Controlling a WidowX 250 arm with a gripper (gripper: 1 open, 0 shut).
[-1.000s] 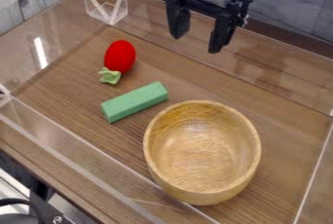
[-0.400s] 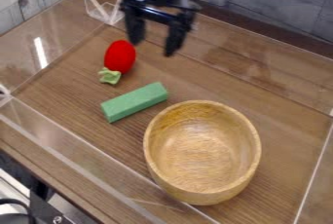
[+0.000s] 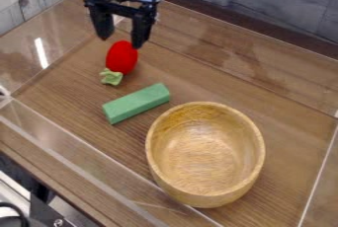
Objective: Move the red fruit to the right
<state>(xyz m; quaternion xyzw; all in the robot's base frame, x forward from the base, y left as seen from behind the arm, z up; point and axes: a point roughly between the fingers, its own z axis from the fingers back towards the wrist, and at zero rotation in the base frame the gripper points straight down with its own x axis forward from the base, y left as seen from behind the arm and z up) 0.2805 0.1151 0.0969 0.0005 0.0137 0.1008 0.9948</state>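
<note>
**A:** Where was the small matte red toy fruit with the pale green leafy cap (image 3: 119, 58)?

**B:** On the wooden tabletop (image 3: 251, 73), in the far left part of the clear-walled pen, cap turned toward the near side. A flat green rectangular block (image 3: 136, 103) lay just near of it, apart from it, and a round wooden bowl (image 3: 205, 153) sat well off to the near right.

**A:** And the black two-fingered gripper (image 3: 123, 34)?

**B:** It hung directly above the fruit, pointing straight down, its fingers spread wide and holding nothing. One fingertip (image 3: 140, 39) showed just beside the fruit's top; I could not tell whether it touched.

**A:** Why placed that way?

**B:** My reading: the wide spread was to straddle the fruit's rounded body, and the position overhead suited a straight drop. The bare table to the right left room to set it down, so the grasp seemed the step in hand.
</note>
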